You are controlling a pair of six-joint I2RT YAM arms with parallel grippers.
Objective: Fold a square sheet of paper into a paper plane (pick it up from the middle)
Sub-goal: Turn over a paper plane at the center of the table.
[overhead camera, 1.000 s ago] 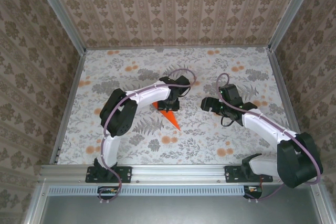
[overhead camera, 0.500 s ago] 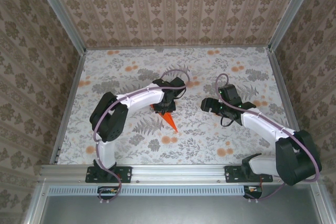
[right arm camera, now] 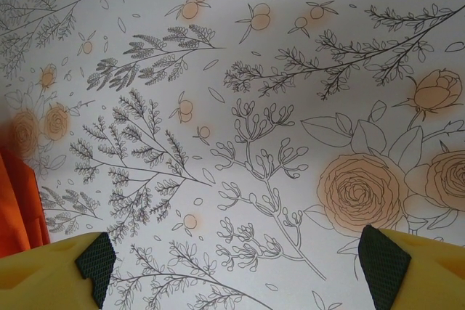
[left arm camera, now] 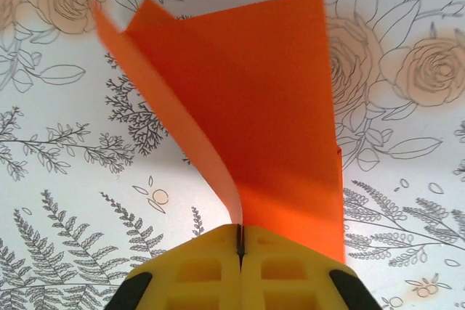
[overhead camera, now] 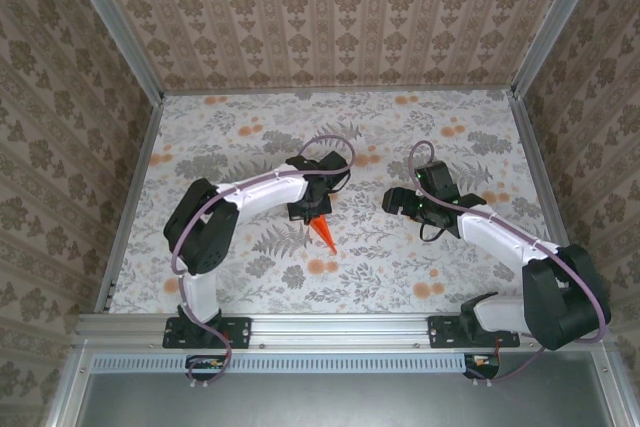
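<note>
Orange paper plane (left arm camera: 276, 107), seemingly only partly folded, sits pinched in the closed left jaws with its nose poking out beyond them, right jaws gaping empty well apart, so some folding still looks left.

Tabletop (overhead camera: 250, 127): a pale floral-print cover is lying flat across it. Grey ferns (overhead camera: 285, 240) and pale orange flowers (overhead camera: 325, 267) are showing near the middle. Large printed roses (right arm camera: 360, 190) are showing in the right wrist view, and further roses (left arm camera: 429, 70) in the left wrist view. The far wall (overhead camera: 340, 17), left wall (overhead camera: 50, 147) and right wall (overhead camera: 590, 127) are carrying damask wallpaper. An aluminium rail (overhead camera: 340, 325) is running along the near edge, with a slotted strip (overhead camera: 340, 361) lying just nearer.
</note>
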